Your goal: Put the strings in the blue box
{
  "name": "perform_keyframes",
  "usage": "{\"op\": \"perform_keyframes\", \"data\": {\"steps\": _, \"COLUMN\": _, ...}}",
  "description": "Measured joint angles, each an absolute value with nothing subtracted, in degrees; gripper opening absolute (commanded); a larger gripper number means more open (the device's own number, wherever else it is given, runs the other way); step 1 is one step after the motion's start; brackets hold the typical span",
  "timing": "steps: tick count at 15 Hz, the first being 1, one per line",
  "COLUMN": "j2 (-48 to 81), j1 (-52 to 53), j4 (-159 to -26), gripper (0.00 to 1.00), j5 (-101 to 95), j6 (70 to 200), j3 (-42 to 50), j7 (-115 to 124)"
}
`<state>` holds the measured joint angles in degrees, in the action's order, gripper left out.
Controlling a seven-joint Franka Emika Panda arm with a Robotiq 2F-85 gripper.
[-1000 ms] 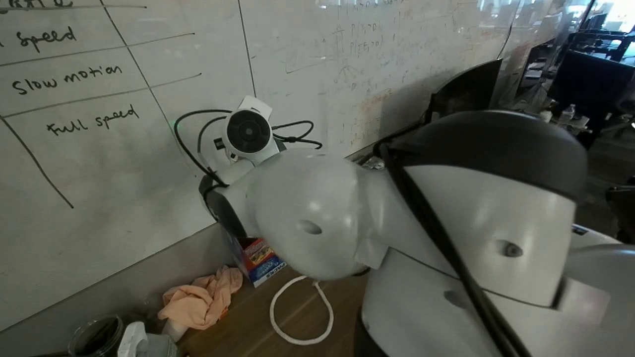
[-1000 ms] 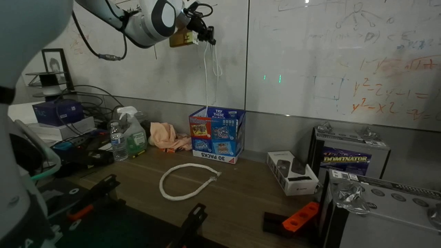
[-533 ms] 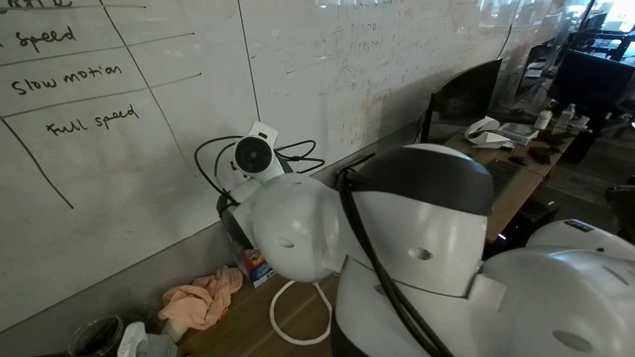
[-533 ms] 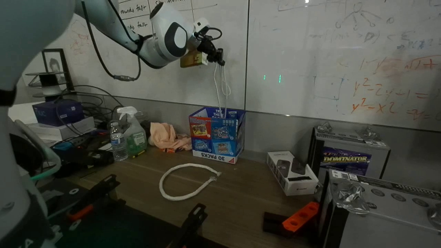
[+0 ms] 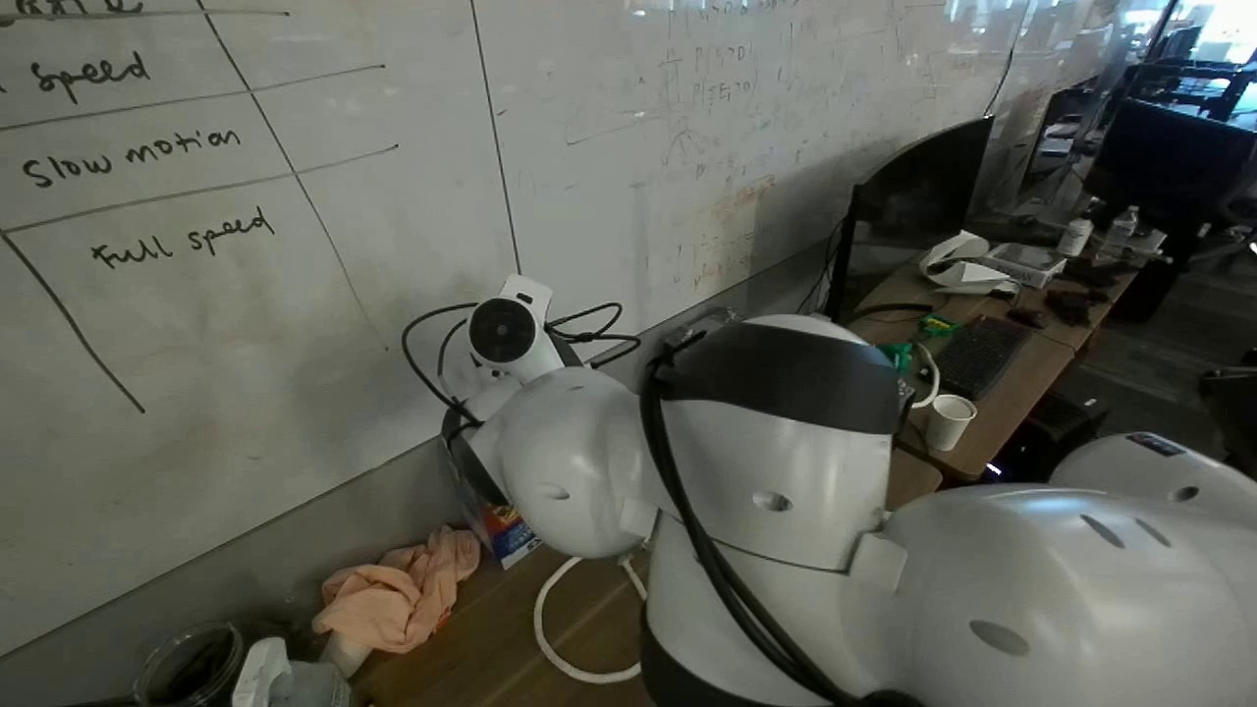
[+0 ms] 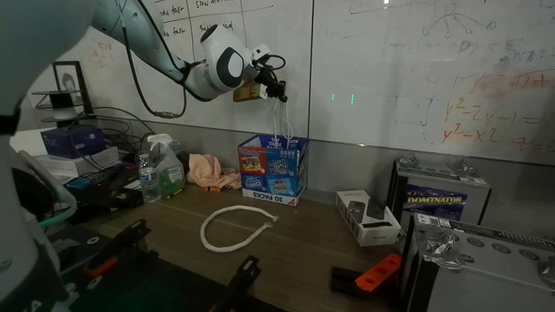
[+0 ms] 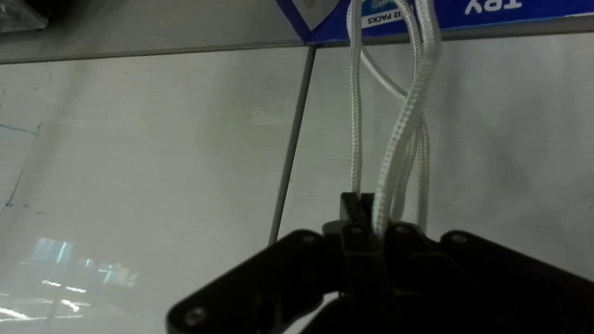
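My gripper (image 6: 281, 99) is shut on a thin white string (image 6: 275, 117), which hangs in loops above the blue box (image 6: 277, 175). The string's lower part overlaps the box's open top; how deep it reaches is hidden by the front wall. In the wrist view the gripper (image 7: 361, 204) pinches the white string (image 7: 355, 116), with several strands running toward the box's blue edge (image 7: 450, 18). A thicker white rope (image 6: 236, 208) lies in an open loop on the table in front of the box. In an exterior view the arm hides the gripper and most of the box (image 5: 513, 540).
A peach cloth (image 6: 208, 171), a spray bottle (image 6: 169, 169) and a water bottle (image 6: 148, 180) stand left of the box. A white carton (image 6: 368, 219) and large batteries (image 6: 438, 190) stand right. A whiteboard (image 6: 368, 86) rises behind. Black clamps (image 6: 243, 277) are at the front.
The arm has moved down and a little to the right in an exterior view, lowering the string over the box's opening. The rope and box have not moved.
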<state>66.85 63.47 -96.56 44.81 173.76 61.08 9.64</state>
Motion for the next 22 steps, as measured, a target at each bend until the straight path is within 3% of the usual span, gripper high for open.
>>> {"op": "perform_keyframes", "data": {"steps": 5, "j2": 68.0, "j1": 62.3, "j4": -94.6, "gripper": 0.67, "j5": 44.7, "j6": 170.2, "j3": 61.1, "j7": 10.1}}
{"op": "perform_keyframes", "data": {"steps": 9, "j2": 67.1, "j1": 60.7, "j4": -94.3, "gripper": 0.98, "j5": 30.1, "j6": 166.6, "j3": 60.8, "j7": 18.5}}
{"op": "perform_keyframes", "data": {"steps": 17, "j2": 50.3, "j1": 60.1, "j4": -99.4, "gripper": 1.0, "j5": 5.3, "j6": 144.6, "j3": 56.3, "j7": 17.5}}
{"op": "perform_keyframes", "data": {"steps": 22, "j2": 38.2, "j1": 62.8, "j4": -109.6, "gripper": 1.0, "j5": 5.3, "j6": 141.0, "j3": 54.8, "j7": 6.9}}
